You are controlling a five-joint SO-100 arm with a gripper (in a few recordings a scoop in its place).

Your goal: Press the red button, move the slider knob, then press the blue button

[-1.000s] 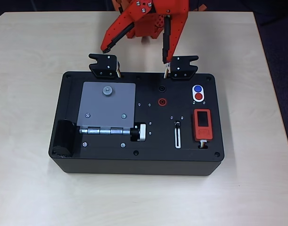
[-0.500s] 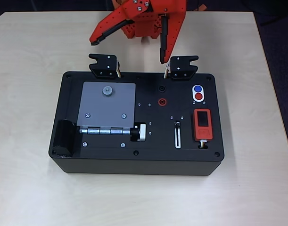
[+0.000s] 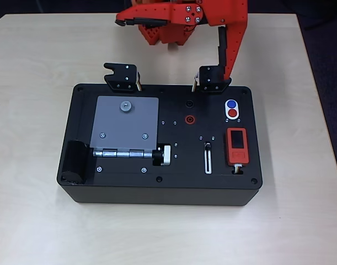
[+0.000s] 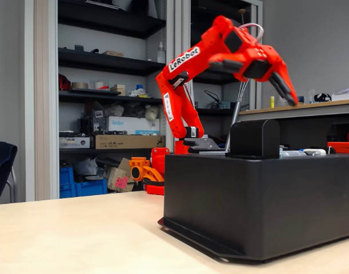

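A black box (image 3: 129, 182) carries a white oval plate with the blue button (image 3: 230, 104) at the back and the red button (image 3: 233, 114) right in front of it. The slider knob (image 3: 208, 146) sits at the far end of its narrow white-rimmed slot (image 3: 208, 163). My orange gripper (image 3: 174, 49) hangs over the box's back edge, wide open and holding nothing. One finger (image 3: 228, 69) points down over the right black bracket (image 3: 213, 79), just behind the blue button. The other finger (image 3: 129, 22) reaches left. In the fixed view the gripper (image 4: 277, 80) is raised above the box (image 4: 260, 200).
On the box are a grey hinged plate (image 3: 127, 124), a silver-and-black knob (image 3: 164, 155), an orange-red unit with a screen (image 3: 236, 146), a red socket (image 3: 189, 118), a black socket (image 3: 189, 103) and a left bracket (image 3: 122, 76). The light table (image 3: 36, 221) surrounds the box.
The gripper has stayed wide open and swung right. Its downward finger now stands over the right bracket near the buttons, and the other finger has lifted back to the left.
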